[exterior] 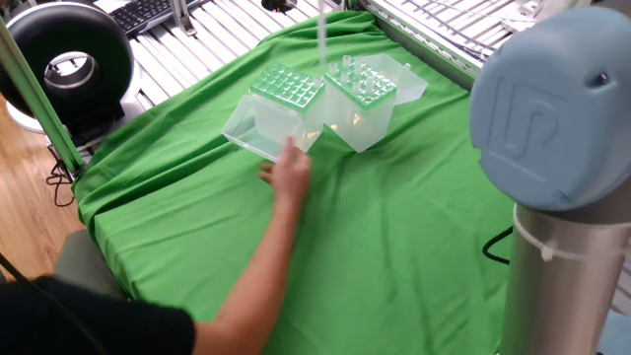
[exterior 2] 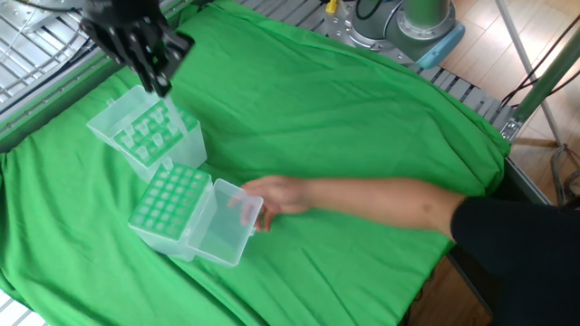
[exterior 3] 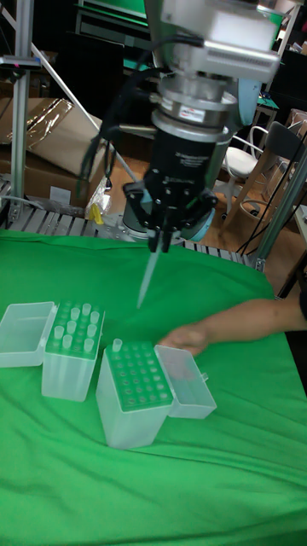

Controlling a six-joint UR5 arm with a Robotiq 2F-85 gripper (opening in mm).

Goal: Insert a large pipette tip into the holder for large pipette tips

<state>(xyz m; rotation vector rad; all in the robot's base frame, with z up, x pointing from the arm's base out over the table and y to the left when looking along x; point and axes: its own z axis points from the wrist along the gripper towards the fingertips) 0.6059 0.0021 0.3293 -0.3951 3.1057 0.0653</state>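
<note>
The holder for large pipette tips (exterior: 286,87) (exterior 2: 168,195) (exterior 3: 135,375) is a translucent box with a greenish grid top. Its clear lid (exterior 3: 189,384) hangs open at the side, and one tip stands in a corner hole. My gripper (exterior 3: 159,243) (exterior 2: 161,83) is shut on a long clear large pipette tip (exterior 3: 147,277) (exterior: 323,30). The tip points down, well above the cloth. Its point hangs over the gap between the holder and the second box.
A second translucent box (exterior: 360,84) (exterior 2: 145,136) (exterior 3: 75,328) holding several tips stands beside the holder. A person's hand (exterior: 288,173) (exterior 2: 272,195) (exterior 3: 188,339) rests by the holder's open lid. The arm's grey joint (exterior: 552,108) fills the near right. Metal rails border the green cloth.
</note>
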